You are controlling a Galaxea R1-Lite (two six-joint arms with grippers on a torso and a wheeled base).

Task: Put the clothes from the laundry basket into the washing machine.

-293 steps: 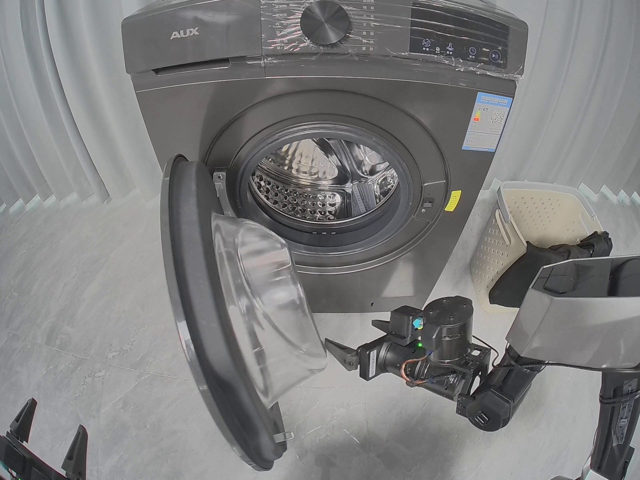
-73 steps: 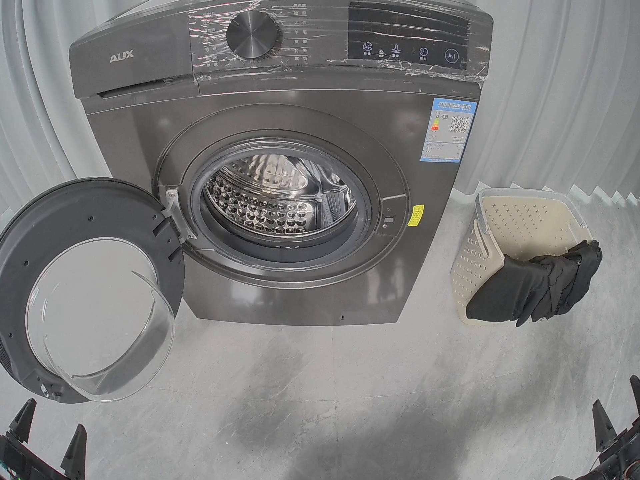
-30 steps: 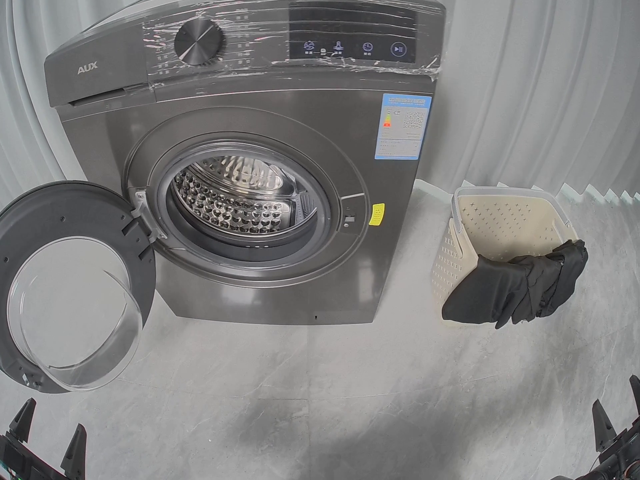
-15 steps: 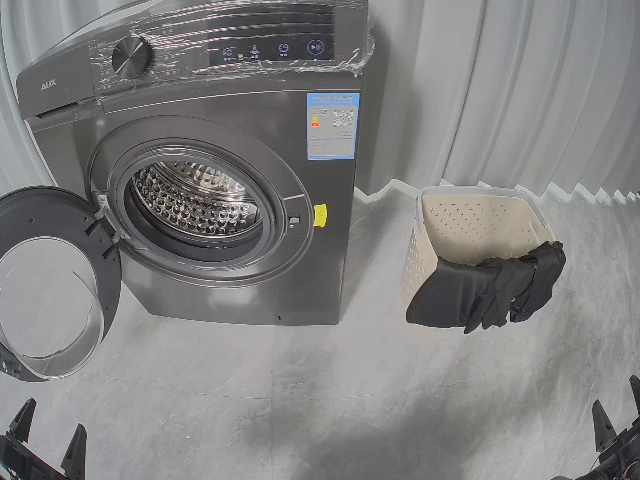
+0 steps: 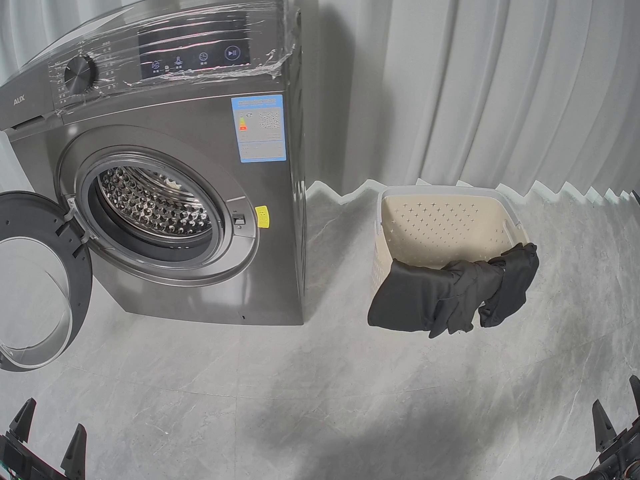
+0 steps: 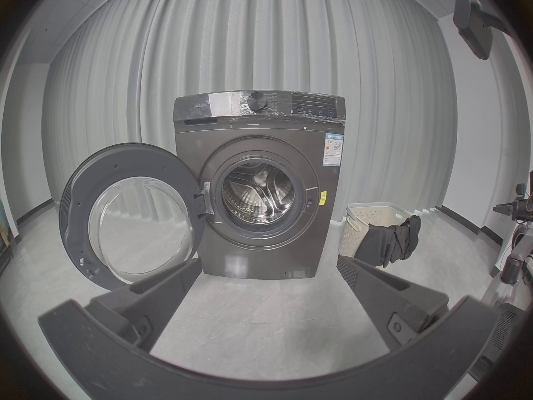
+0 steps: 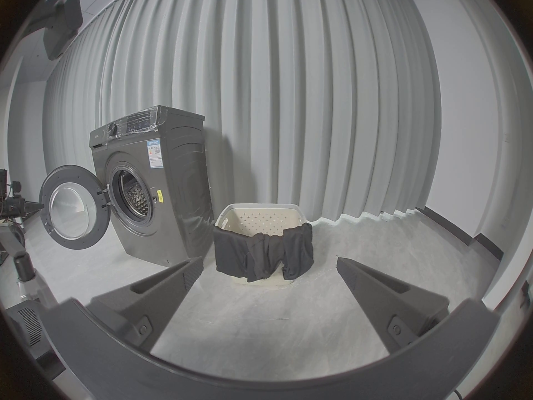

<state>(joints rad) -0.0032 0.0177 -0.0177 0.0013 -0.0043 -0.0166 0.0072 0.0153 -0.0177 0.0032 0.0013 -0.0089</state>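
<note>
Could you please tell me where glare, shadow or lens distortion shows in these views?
Head view: glare streaks on the wrap atop the washer, whose shadow darkens the curtain beside it. Left wrist view: fisheye bows the curtain; corners go black. Right wrist view: same bowing; basket evenly lit.

Looks like a staged laundry demo room: film-wrapped washing machine at upper left, pale pleated curtains across the whole top, bare grey stone-look floor below, laundry basket centre right.

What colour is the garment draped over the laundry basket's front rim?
Black garment on a cream laundry basket; clearest in the head view.
</note>
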